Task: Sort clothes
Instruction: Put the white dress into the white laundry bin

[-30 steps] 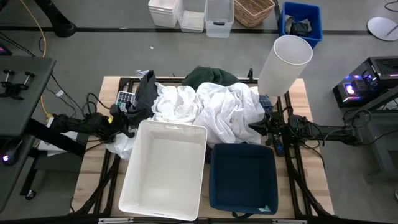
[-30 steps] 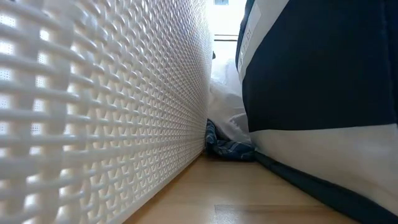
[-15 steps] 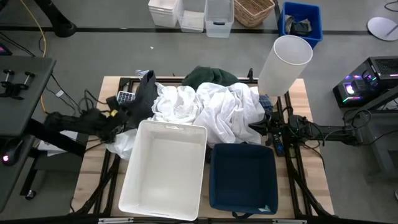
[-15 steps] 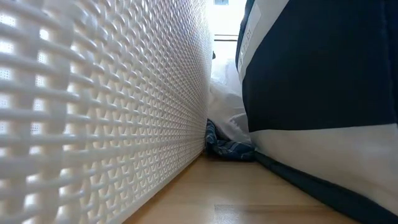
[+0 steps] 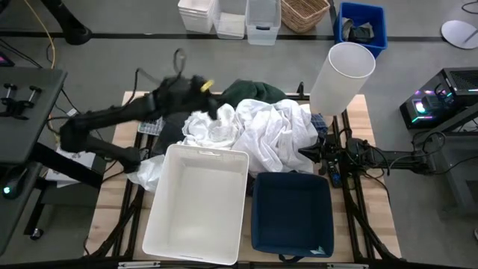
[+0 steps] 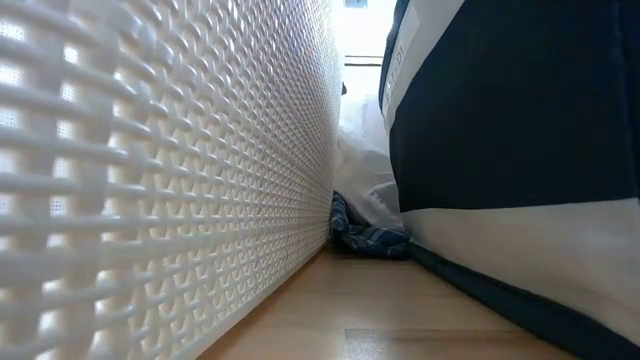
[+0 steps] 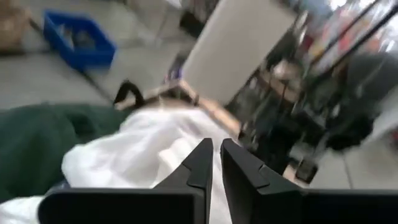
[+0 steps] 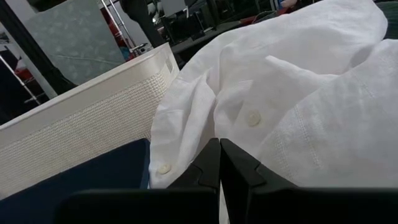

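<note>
The clothes lie in a heap on the far half of the table. Several white ones (image 5: pixel 258 131) are in the middle, a dark green one (image 5: pixel 250 91) lies behind them, a dark grey one (image 5: pixel 173 121) is at the left, and a bit of plaid (image 5: pixel 319 122) is at the right. The plaid also shows in the low view (image 6: pixel 365 238). My left gripper (image 5: pixel 221 112) hangs shut above the white clothes (image 7: pixel 143 155), with the green garment (image 7: pixel 37 143) beside it. My right gripper (image 5: pixel 308 153) is shut at the right edge of the white heap (image 8: pixel 298 99). My right gripper's shut fingertips (image 8: pixel 219 155) stand level, from the table's right, right at a white buttoned shirt's edge (image 8: pixel 205 118). I cannot tell whether they touch it.
A white plastic bin (image 5: pixel 198 205) and a navy blue bin (image 5: pixel 293 217) stand side by side on the near half of the table. A tall white cylinder (image 5: pixel 341 75) stands at the far right corner. Boxes, a basket and a blue crate (image 5: pixel 362 26) stand on the floor beyond.
My left arm has swung fast from the table's left edge, beside the white bin, up and toward the far right. Its gripper now hangs over the left part of the heap of clothes. My right arm has kept still.
</note>
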Tool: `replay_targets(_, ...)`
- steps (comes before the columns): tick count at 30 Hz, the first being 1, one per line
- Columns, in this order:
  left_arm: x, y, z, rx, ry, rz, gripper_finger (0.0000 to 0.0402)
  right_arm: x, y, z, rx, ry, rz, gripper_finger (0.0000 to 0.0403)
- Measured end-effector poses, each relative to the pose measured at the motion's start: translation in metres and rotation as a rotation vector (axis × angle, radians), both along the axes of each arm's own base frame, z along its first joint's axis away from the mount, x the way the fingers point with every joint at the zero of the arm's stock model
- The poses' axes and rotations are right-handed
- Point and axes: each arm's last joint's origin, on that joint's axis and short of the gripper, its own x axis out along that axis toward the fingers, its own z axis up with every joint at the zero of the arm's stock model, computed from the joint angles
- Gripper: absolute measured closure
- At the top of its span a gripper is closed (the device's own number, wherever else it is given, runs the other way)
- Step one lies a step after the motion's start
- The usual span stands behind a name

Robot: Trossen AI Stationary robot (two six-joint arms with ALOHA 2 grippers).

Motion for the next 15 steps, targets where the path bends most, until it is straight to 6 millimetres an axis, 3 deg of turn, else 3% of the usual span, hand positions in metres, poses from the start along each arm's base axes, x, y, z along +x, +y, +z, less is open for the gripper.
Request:
replay_targets(5,0.026,0.008,-0.011,-0.12,0.4,-0.138,0.0311,0.0,0.0,0.0,0.0,0.0,0.0,0.0402)
replay_targets(10,0.029,-0.003,-0.018,-0.121,0.661,-0.284,0.022,0.0,0.0,0.0,0.0,0.0,0.0,0.0402)
replay_targets(15,0.029,0.0,-0.04,-0.092,0.835,-0.23,0.0143,0.0,0.0,0.0,0.0,0.0,0.0,0.0402)
